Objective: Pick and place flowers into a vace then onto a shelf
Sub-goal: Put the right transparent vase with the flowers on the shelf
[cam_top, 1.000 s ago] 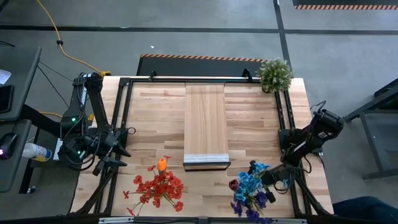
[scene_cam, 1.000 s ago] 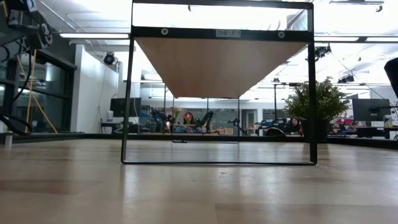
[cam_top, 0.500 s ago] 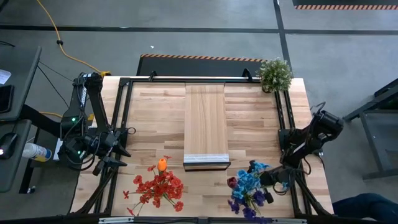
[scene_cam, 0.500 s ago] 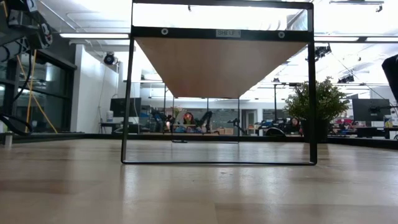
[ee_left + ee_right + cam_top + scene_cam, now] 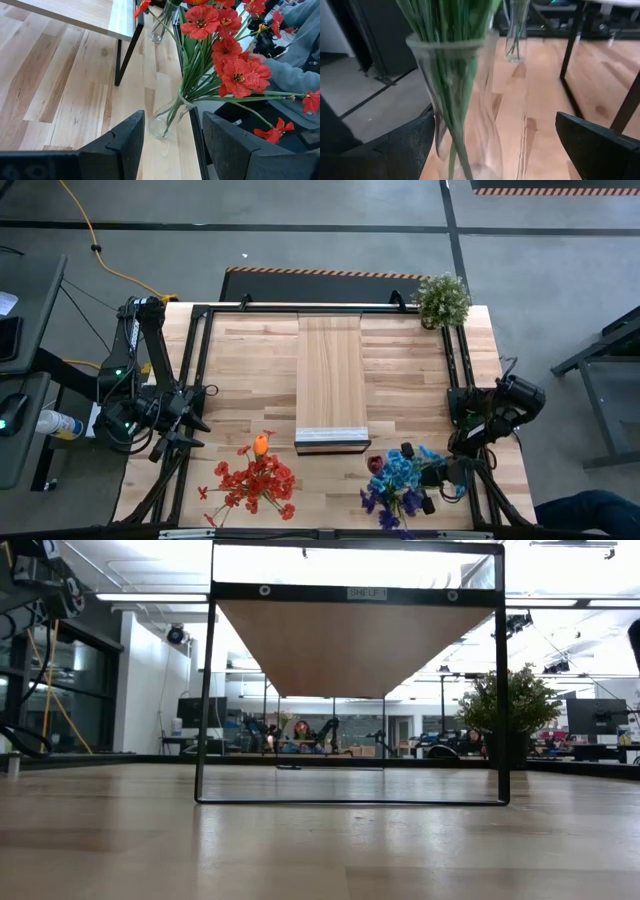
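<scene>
Two bouquets near worktop's front edge: my right gripper [image 5: 432, 478], jaws wide, straddles glass vase [image 5: 462, 110] of blue flowers [image 5: 398, 480]; left gripper [image 5: 190, 418], jaws part-open, empty, faces red flowers [image 5: 255, 480]; shelf [image 5: 332, 380] centre.

The shelf [image 5: 332, 380] stands mid-table, flowers [image 5: 255, 480] before it on both sides, potted plant [image 5: 441, 299] behind right

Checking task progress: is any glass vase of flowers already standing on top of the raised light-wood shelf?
No: in the high view the raised light-wood shelf carries nothing, while the red flowers and blue flowers stand nearer the table's front edge.
</scene>
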